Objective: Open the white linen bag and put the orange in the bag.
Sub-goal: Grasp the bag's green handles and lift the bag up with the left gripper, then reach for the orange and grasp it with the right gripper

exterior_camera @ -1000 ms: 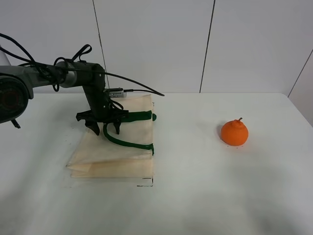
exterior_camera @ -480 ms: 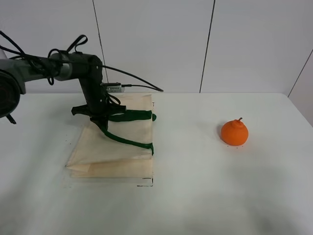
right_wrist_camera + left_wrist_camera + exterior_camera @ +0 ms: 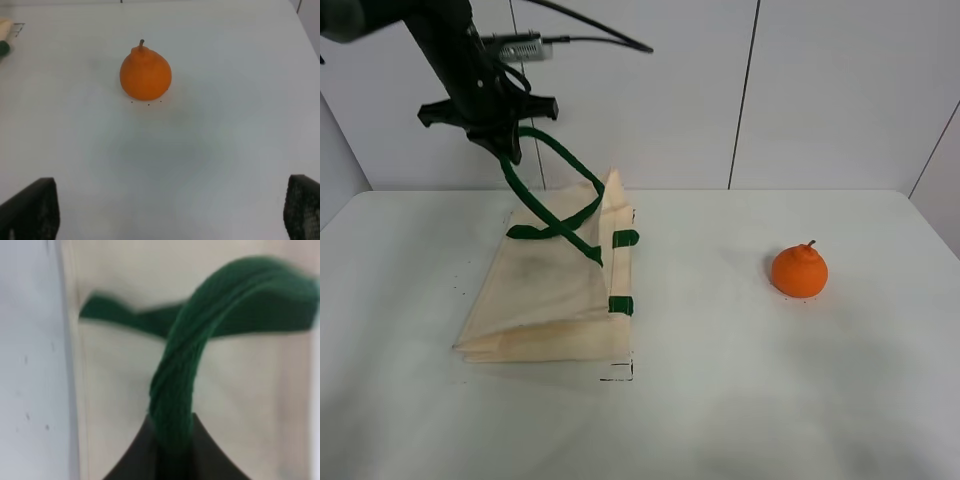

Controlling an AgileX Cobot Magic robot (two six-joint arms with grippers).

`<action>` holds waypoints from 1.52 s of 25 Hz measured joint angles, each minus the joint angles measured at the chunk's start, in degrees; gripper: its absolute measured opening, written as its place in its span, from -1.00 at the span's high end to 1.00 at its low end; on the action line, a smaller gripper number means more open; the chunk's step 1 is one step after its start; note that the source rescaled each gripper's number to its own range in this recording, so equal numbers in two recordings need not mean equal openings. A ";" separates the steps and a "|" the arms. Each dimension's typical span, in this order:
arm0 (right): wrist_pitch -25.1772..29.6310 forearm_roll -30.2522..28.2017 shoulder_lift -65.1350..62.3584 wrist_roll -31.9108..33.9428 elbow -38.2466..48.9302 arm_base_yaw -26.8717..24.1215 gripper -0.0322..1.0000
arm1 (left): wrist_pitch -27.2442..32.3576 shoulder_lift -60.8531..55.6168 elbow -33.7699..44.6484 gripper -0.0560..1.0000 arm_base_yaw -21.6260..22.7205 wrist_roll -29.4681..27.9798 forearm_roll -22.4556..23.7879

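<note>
On the table (image 3: pixel 740 390), the orange (image 3: pixel 799 272) sits upright, stem up.

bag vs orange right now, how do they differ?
Size and shape: the white linen bag is large, flat cloth; the orange is small and round. Colour: bag cream, orange bright orange. State: the left gripper holds one bag handle up, raising an edge; nothing touches the orange. Both rest on the white table.

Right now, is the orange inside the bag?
No, the orange sits on the table, apart from the white linen bag.
</note>
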 joint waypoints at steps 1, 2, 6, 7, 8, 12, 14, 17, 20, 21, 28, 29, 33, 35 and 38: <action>0.00 0.25 0.00 0.00 0.00 0.00 -0.99 | 0.05 -0.82 -1.27 0.89 0.00 0.42 0.00; 0.00 0.39 0.00 0.00 0.00 0.00 -0.99 | 0.04 -1.89 -2.25 0.89 0.00 0.57 0.00; 0.00 0.57 0.00 0.00 0.00 0.00 -0.99 | 0.12 -6.23 -3.17 0.89 0.00 0.87 -0.19; 0.00 0.62 0.00 0.00 0.00 0.00 -0.99 | 0.12 -7.15 -3.23 0.89 0.00 0.87 -0.24; 0.00 0.62 0.00 0.00 0.00 0.00 -0.99 | 0.12 -7.81 -3.30 0.89 0.00 0.91 -0.48; -0.05 0.56 1.28 0.00 -0.13 0.00 -0.99 | 0.14 -9.75 -3.36 0.89 0.00 1.29 -0.90; -1.21 0.19 5.63 0.00 -0.68 0.00 -0.99 | 0.18 -10.23 -3.36 0.89 0.00 1.59 -1.87; -5.77 0.07 17.72 0.00 -2.64 0.00 -0.99 | 0.18 -10.66 -3.36 0.89 0.00 1.90 -2.59; -11.77 0.07 32.26 0.00 -6.07 0.00 -0.99 | 0.18 -11.32 -3.36 0.89 0.00 1.98 -2.59; -13.30 0.07 36.91 0.00 -7.35 0.00 -0.99 | 0.18 -11.48 -3.36 0.89 0.00 1.98 -2.65; -14.95 0.03 75.62 -2.27 -26.51 0.00 -0.99 | 0.18 -11.86 -3.36 0.89 0.00 1.98 -2.79; -13.64 0.03 80.74 -2.43 -30.41 0.00 -0.99 | 0.18 -11.86 -3.36 0.89 0.00 1.98 -2.79; -7.53 0.03 98.09 -2.73 -45.39 0.00 -0.99 | 0.18 -11.91 -3.36 0.89 0.00 2.13 -2.79; -5.09 0.03 104.53 -2.73 -51.47 0.00 -0.99 | 0.18 -11.91 -3.36 0.89 0.00 2.22 -2.79; -3.05 -0.09 112.05 -3.23 -58.39 0.89 -0.99 | 0.18 -11.91 -3.36 0.89 0.00 2.27 -2.79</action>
